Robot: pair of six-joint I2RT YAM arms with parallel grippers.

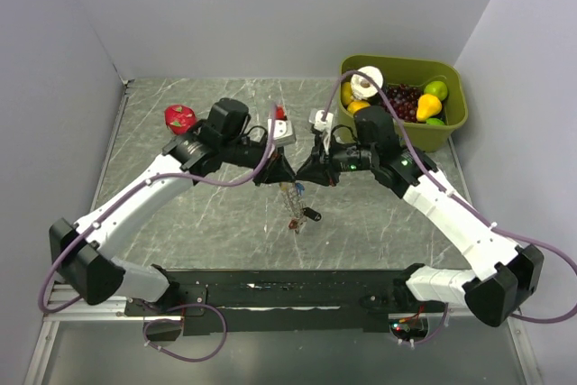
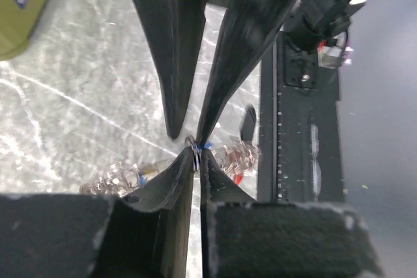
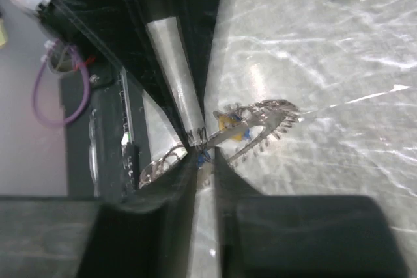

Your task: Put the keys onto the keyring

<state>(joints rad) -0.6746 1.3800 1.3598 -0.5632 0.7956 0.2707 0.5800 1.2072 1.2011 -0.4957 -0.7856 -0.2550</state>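
Note:
My left gripper (image 1: 288,174) and right gripper (image 1: 303,174) meet tip to tip above the table's middle. In the left wrist view the left gripper (image 2: 196,155) is shut on the thin metal keyring (image 2: 195,159), which stands edge-on between its tips. A blue key (image 2: 208,144) touches the ring from the far side. In the right wrist view the right gripper (image 3: 206,154) shows a narrow gap between its fingers. The blue key (image 3: 202,156) lies against its left finger. Clear coiled cords (image 3: 268,116) and a black fob (image 1: 312,215) hang below the ring.
A green bin (image 1: 451,123) holding toy fruit stands at the back right. A red fruit (image 1: 179,117) lies at the back left. A small white and red object (image 1: 282,125) sits just behind the left wrist. The black base rail (image 1: 270,290) runs along the near edge.

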